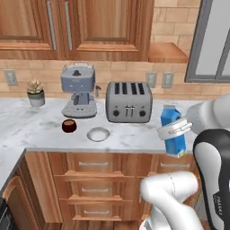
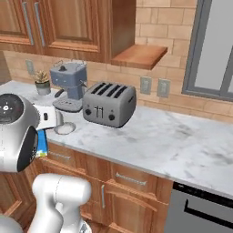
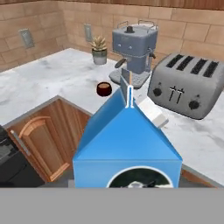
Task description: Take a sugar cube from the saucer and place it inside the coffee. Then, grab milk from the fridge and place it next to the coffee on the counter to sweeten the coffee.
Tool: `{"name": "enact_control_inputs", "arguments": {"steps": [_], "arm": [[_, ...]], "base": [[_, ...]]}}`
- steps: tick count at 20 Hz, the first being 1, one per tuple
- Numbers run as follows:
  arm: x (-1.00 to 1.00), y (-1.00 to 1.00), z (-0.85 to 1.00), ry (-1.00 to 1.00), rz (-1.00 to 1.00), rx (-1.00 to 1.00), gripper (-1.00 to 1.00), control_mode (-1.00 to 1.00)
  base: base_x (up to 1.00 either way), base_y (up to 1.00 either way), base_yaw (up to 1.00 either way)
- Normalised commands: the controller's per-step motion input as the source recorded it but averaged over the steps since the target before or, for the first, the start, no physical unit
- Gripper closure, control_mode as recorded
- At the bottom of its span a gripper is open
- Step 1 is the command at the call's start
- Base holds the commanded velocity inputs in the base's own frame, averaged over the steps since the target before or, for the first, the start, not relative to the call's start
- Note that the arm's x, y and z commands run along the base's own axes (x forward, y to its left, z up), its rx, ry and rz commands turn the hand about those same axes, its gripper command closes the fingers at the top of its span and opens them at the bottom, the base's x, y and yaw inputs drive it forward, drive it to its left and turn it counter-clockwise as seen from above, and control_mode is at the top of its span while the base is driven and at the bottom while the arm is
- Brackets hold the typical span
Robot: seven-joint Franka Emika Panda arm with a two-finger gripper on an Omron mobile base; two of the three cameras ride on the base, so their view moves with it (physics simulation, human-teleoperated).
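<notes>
My gripper (image 1: 173, 128) is shut on the milk (image 1: 174, 131), a blue gable-top carton held upright in the air at the counter's (image 1: 27, 128) front edge, right of the toaster. In the hand view the milk (image 3: 127, 144) is close up, and its peak points toward the coffee (image 3: 104, 89). The coffee (image 1: 68, 126), a dark red mug, stands in front of the coffee machine. The white saucer (image 1: 98, 134) lies just right of it, well left of the carton. A blue corner of the milk (image 2: 43, 144) shows behind my arm, near the saucer (image 2: 65, 129). The sugar cube and the fridge are out of view.
A grey-blue coffee machine (image 1: 80, 90) and a silver toaster (image 1: 129, 102) stand at the back of the counter, with a small potted plant (image 1: 35, 92) at far left. Wooden drawers (image 1: 94, 164) lie below. The counter (image 2: 173, 145) runs on to the right.
</notes>
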Motion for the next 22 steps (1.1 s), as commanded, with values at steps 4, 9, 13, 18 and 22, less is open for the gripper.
{"name": "enact_control_inputs", "arguments": {"steps": [4, 9, 13, 18, 22], "arm": [[0.00, 0.00, 0.00, 0.00, 0.00, 0.00, 1.00, 1.00], [0.00, 0.00, 0.00, 0.00, 0.00, 0.00, 1.00, 1.00], [0.00, 0.00, 0.00, 0.00, 0.00, 0.00, 1.00, 1.00], [0.09, -0.03, -0.08, -0.03, -0.04, 0.01, 1.00, -1.00], [0.83, 0.57, 0.00, 0.00, -0.55, 0.00, 1.00, -1.00]], "base": [[0.56, 0.99, 0.00], [0.51, 0.97, 0.00], [0.39, 0.55, -0.01], [0.05, 0.01, -0.01], [0.00, 0.00, 0.00]]}}
